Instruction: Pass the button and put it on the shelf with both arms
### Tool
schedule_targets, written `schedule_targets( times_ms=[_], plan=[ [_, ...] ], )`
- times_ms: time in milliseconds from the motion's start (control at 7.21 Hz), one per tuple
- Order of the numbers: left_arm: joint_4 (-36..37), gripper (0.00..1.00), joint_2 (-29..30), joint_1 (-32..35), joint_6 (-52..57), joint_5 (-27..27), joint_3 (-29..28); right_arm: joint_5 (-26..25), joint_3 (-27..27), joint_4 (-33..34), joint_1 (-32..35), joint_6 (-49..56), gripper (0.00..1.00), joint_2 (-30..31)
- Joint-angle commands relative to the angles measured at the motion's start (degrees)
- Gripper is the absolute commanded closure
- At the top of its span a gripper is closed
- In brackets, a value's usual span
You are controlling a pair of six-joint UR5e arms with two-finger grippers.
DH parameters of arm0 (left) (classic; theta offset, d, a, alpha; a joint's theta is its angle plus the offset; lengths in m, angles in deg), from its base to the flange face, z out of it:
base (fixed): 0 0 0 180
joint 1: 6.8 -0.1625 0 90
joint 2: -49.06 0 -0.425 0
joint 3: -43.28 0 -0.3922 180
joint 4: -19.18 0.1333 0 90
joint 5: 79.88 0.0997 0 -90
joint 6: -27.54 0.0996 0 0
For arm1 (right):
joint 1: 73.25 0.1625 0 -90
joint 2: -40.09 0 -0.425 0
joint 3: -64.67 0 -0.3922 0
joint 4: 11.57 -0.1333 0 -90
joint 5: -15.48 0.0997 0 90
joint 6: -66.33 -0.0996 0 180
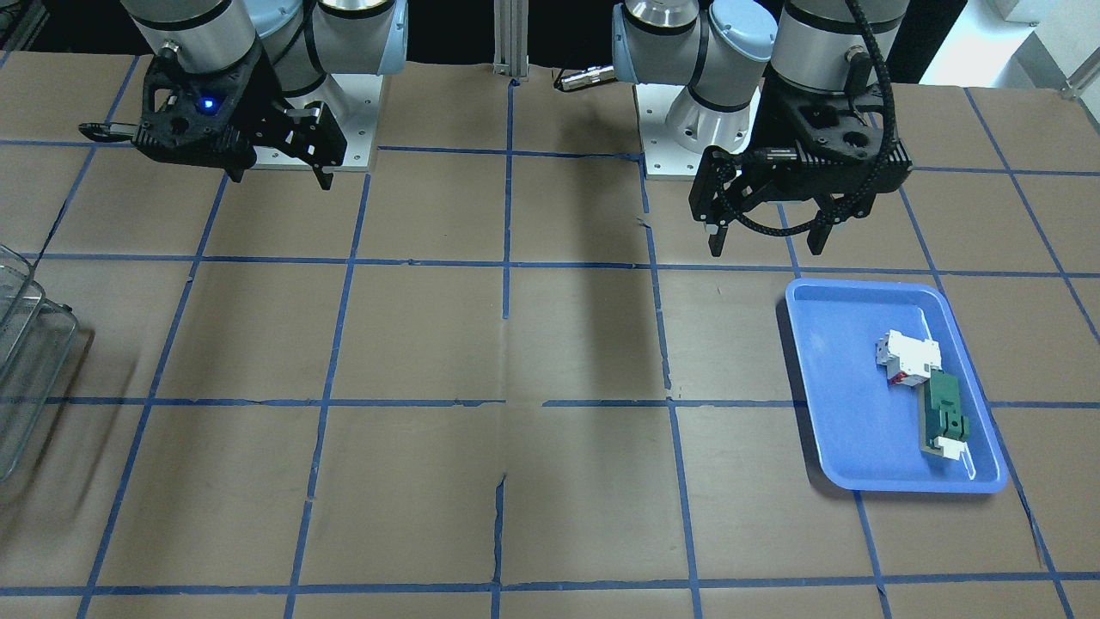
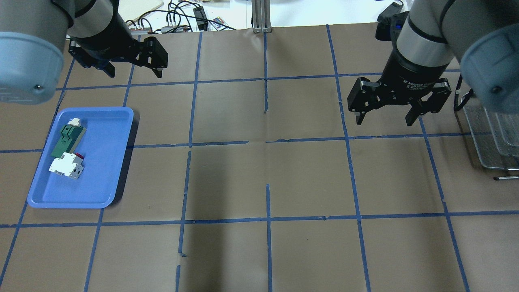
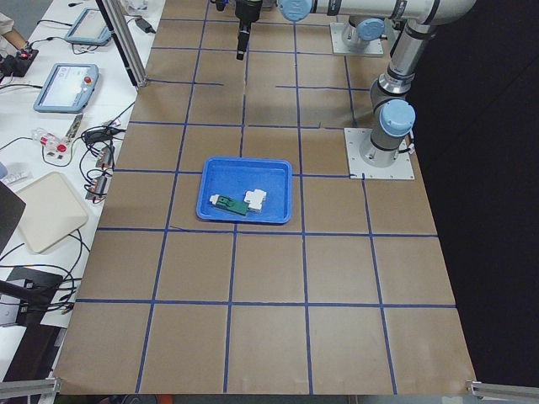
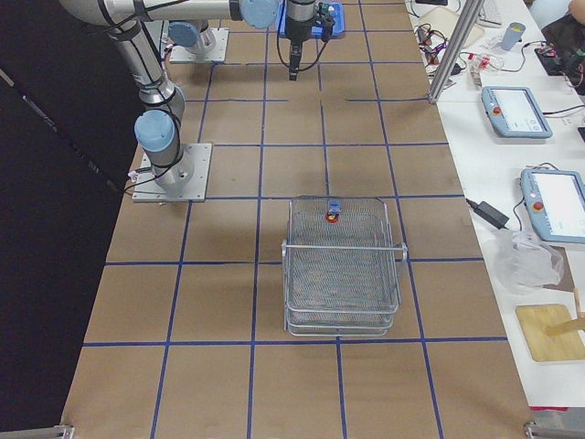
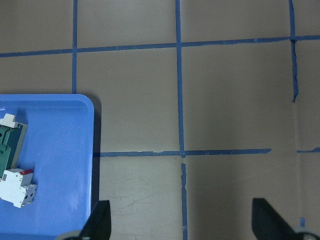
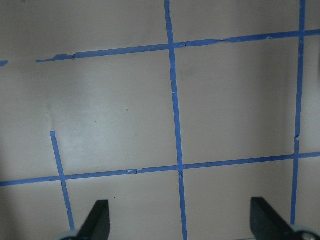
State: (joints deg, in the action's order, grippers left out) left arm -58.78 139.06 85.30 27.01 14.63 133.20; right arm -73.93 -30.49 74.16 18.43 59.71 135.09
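The button, red cap on a blue base, sits on the top tier of the wire shelf, at the end nearest the arms. Only the exterior right view shows it. The shelf's edge shows at the right of the overhead view and at the left of the front view. My left gripper hangs open and empty high above the table by the blue tray. My right gripper hangs open and empty, apart from the shelf.
A blue tray lies on my left side. It holds a white breaker and a flat green-and-white part. Brown paper with blue tape lines covers the table. Screens and cables lie beyond its far edge.
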Motion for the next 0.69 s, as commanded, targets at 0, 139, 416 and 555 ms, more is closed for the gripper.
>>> schedule_targets(
  times_ms=[0, 139, 416, 555],
  plan=[
    [0.0, 0.00, 0.1, 0.1, 0.0, 0.0, -0.1, 0.3, -0.9, 0.2, -0.2, 0.1, 0.00, 2.7],
    [0.0, 0.00, 0.1, 0.0, 0.0, -0.1, 0.0, 0.2, -1.7, 0.2, -0.9, -0.6, 0.00, 3.2],
    [0.0, 0.00, 0.0, 0.0, 0.2, 0.1, 0.0, 0.1, -3.4, 0.2, -1.6, -0.4, 0.00, 4.5],
    [0.0, 0.00, 0.1, 0.0, 0.2, -0.1, 0.0, 0.2, -4.5, 0.6, -1.9, -0.6, 0.00, 5.1]
  ],
)
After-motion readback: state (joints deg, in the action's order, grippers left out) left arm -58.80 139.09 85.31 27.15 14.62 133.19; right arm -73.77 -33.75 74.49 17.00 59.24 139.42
